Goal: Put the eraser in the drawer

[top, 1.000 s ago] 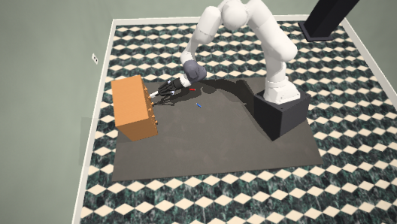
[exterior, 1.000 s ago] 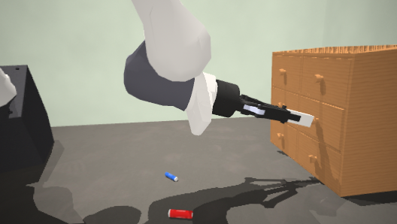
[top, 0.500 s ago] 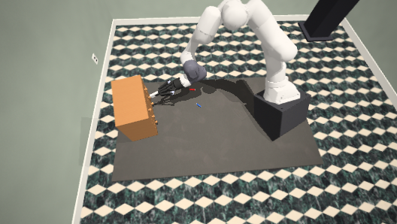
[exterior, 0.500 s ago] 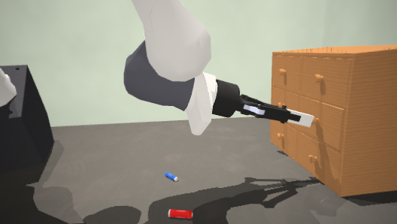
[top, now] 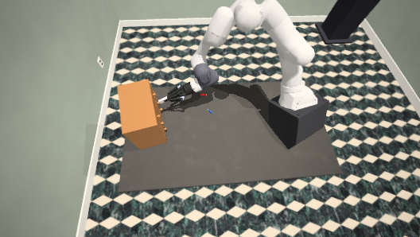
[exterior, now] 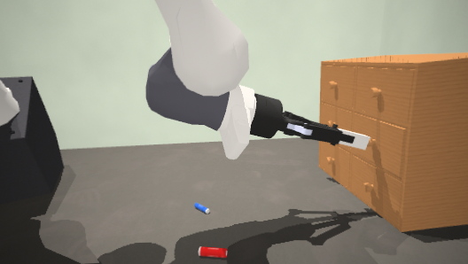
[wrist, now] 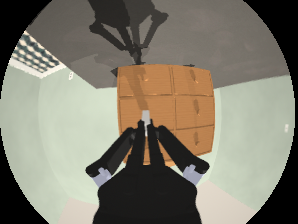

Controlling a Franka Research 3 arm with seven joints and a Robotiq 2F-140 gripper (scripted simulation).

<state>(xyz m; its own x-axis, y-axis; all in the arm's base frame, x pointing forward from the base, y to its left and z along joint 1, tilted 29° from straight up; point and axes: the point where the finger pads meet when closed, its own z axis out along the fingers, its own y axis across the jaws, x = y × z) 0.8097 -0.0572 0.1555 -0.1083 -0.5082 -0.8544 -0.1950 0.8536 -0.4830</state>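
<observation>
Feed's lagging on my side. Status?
End effector shut on the white eraser, tips at the chest's middle-row right drawer. All drawers look shut. Red battery on the mat, beside a blue battery. Nothing blocking.

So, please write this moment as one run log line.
gripper: shut on white eraser, at chest middle-right drawer | drawers: all shut | red item, blue item: on table

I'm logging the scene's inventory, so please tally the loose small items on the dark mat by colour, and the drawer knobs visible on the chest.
Red cylinder-shaped item: 1
Blue cylinder-shaped item: 1
Drawer knobs on the wooden chest, exterior view: 6
Total: 2 loose items, 6 knobs
</observation>
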